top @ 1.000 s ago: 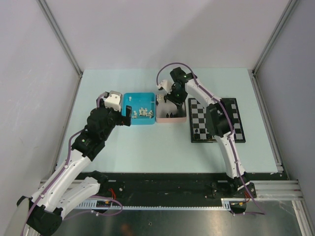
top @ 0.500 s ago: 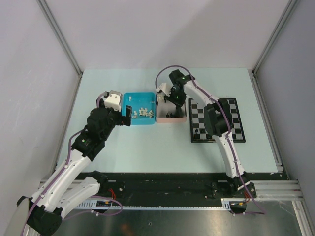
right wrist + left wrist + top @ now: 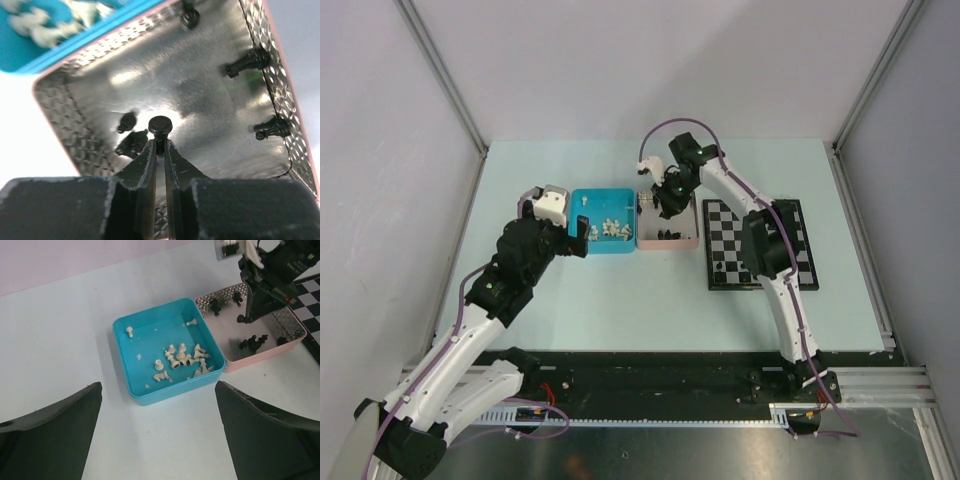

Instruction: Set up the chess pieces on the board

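Note:
My right gripper (image 3: 160,146) is shut on the stem of a black chess piece (image 3: 160,125), just above the shiny floor of the pink tray (image 3: 50,100). Several other black pieces (image 3: 247,61) lie loose in that tray. From above, the right gripper (image 3: 666,204) hangs over the pink tray (image 3: 666,244), left of the board (image 3: 720,215). White pieces (image 3: 182,357) are heaped in the blue tray (image 3: 120,355). My left gripper (image 3: 159,390) stands open and holds nothing, on the near side of the blue tray and short of it; from above, the left gripper (image 3: 582,236) is at that tray's left edge.
The blue tray (image 3: 603,194) and the pink tray stand side by side at mid-table, with the board to their right. The right arm's forearm crosses above the board. Metal frame posts rise at the table's far corners.
The right gripper's jaws have closed on the black piece inside the pink tray, and its wrist has shifted slightly. The left arm has stayed still.

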You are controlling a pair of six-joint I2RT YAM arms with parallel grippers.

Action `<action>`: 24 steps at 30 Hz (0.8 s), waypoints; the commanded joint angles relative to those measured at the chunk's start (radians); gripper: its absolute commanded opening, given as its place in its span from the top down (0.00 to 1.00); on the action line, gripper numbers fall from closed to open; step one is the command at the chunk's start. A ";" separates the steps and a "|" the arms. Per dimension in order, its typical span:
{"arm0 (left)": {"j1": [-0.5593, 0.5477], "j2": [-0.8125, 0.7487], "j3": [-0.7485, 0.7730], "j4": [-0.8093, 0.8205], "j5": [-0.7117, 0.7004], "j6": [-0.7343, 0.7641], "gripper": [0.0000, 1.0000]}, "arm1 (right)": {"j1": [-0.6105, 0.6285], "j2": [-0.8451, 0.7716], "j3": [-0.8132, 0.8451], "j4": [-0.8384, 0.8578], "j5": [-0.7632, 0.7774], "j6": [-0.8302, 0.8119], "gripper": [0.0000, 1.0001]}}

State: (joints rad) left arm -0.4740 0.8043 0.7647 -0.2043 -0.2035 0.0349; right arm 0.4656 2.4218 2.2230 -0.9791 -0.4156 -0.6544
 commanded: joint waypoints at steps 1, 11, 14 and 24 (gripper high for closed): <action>0.011 0.006 0.004 0.031 0.067 -0.018 0.00 | -0.022 -0.130 -0.011 0.017 -0.198 0.084 0.88; 0.023 0.133 0.047 0.069 0.348 -0.420 0.00 | -0.016 -0.269 -0.167 0.120 -0.229 0.093 0.87; 0.023 0.138 0.012 0.118 0.392 -0.513 0.00 | -0.016 -0.323 -0.235 0.160 -0.227 0.091 0.87; 0.025 0.115 -0.128 0.299 0.469 -0.693 0.01 | 0.019 -0.420 -0.312 0.166 -0.158 0.045 0.87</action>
State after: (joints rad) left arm -0.4564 0.9463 0.6796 -0.0086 0.2173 -0.5583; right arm 0.4648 2.0808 1.9110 -0.8368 -0.6006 -0.5800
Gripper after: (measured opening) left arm 0.996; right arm 0.130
